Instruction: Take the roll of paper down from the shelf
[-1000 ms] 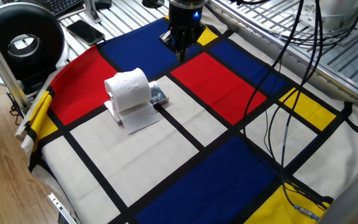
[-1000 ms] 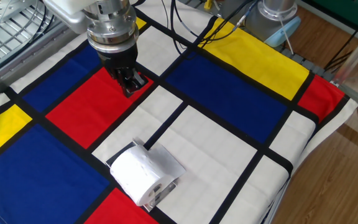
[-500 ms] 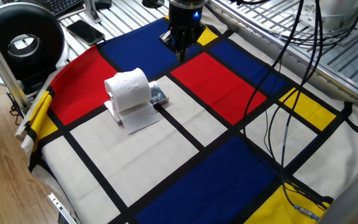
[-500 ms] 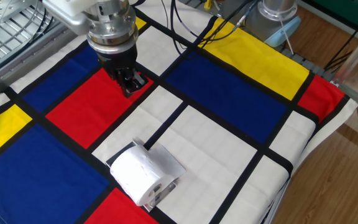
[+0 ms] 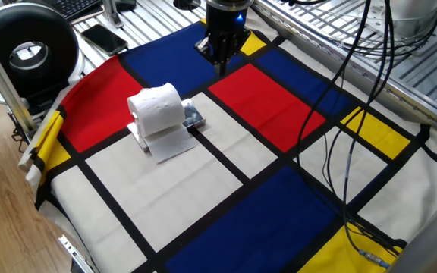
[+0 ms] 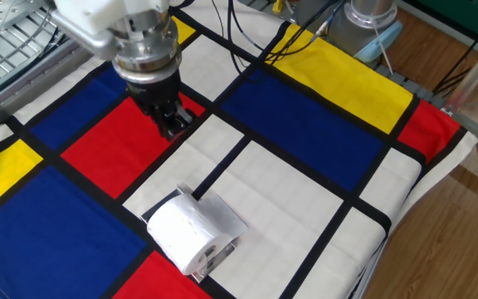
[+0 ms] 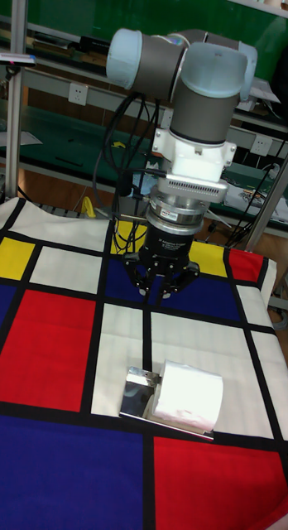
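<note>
The white roll of paper point(image 5: 156, 109) lies on its side on the small shiny metal shelf point(image 5: 194, 117), with a loose sheet point(image 5: 171, 144) trailing onto the cloth. From the other side the roll of paper point(image 6: 183, 232) covers most of the shelf point(image 6: 217, 255). In the tall view the roll of paper point(image 7: 191, 394) sits on the right part of the shelf point(image 7: 137, 391). My gripper point(image 6: 173, 126) hangs shut and empty over the red patch, well apart from the roll. It also shows as the gripper point(image 5: 220, 67) and the gripper point(image 7: 163, 286).
A checked cloth of red, blue, yellow and white point(image 6: 305, 116) covers the table. Black cables point(image 5: 347, 91) hang over its right side. A black round device point(image 5: 27, 51) and a phone point(image 5: 103, 36) lie off the cloth's far left edge.
In the other fixed view my gripper has shifted slightly left and nearer the roll. The roll and shelf have not moved.
</note>
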{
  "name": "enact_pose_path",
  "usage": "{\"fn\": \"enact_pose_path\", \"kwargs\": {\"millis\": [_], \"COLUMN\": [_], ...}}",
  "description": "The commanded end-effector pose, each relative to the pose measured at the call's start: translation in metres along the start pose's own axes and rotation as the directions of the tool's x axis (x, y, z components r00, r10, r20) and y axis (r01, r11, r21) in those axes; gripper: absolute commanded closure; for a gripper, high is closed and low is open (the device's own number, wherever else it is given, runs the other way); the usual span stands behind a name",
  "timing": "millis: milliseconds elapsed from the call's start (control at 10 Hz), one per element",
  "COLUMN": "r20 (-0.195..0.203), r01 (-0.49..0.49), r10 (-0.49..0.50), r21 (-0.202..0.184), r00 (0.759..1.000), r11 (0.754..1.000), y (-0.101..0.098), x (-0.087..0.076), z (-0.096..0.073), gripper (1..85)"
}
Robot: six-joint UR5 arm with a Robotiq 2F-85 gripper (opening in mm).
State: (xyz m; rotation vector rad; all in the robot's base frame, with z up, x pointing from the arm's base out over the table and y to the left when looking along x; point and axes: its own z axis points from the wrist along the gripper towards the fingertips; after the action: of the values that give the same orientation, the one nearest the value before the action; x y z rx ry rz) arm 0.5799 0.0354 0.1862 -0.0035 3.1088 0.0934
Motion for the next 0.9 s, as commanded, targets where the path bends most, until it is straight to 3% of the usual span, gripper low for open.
{"fn": "enact_pose_path", "kwargs": {"millis": [0,100,400,800], "r20": [0.021,0.037,0.001,0.005], "r01": [0.053,0.100,0.153,0.249], "r10": [-0.052,-0.099,-0.153,-0.249], "r21": [-0.018,-0.015,-0.031,-0.026], "r00": [0.998,0.994,0.988,0.969], "r11": [0.998,0.995,0.988,0.968], "y": [0.014,0.013,0.016,0.015], "x": [-0.021,-0.028,-0.018,-0.018], "z": [0.003,0.003,0.004,0.004], "gripper": [50.3,46.0,46.0,43.7]}}
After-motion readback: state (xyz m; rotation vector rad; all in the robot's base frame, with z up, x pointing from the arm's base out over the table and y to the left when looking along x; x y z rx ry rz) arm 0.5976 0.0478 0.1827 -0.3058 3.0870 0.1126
